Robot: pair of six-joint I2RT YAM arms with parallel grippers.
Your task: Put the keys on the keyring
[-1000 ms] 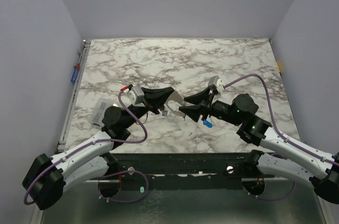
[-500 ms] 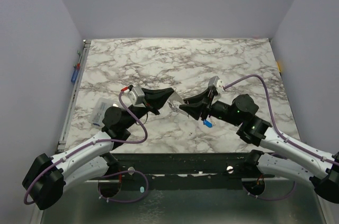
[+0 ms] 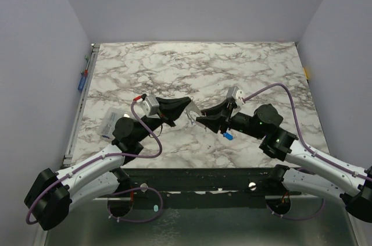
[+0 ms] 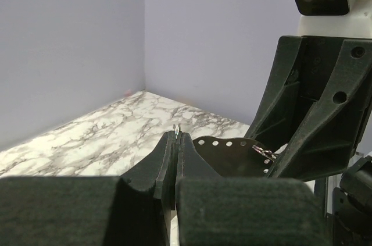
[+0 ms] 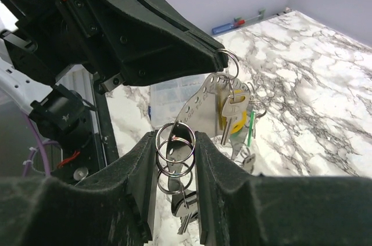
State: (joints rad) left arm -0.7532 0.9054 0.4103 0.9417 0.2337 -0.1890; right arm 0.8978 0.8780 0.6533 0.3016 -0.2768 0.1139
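The job looks partly done. The left hand (image 5: 216, 53) is clamped shut on the thin keyring (image 5: 229, 60), which pokes out at its fingertips. Hanging from that loop are a silver key (image 5: 231, 112), a yellow tag (image 5: 224, 125), a green tag (image 5: 250, 129) and a perforated plate (image 5: 200, 106). One thing seems left: a bunch of split rings (image 5: 174, 161) with another key (image 5: 185, 214) dangling below. The right hand (image 5: 175, 138) is narrowed onto those split rings, a finger on each side. The keyring hangs just beyond and above the right hand, near the split rings but apart from them
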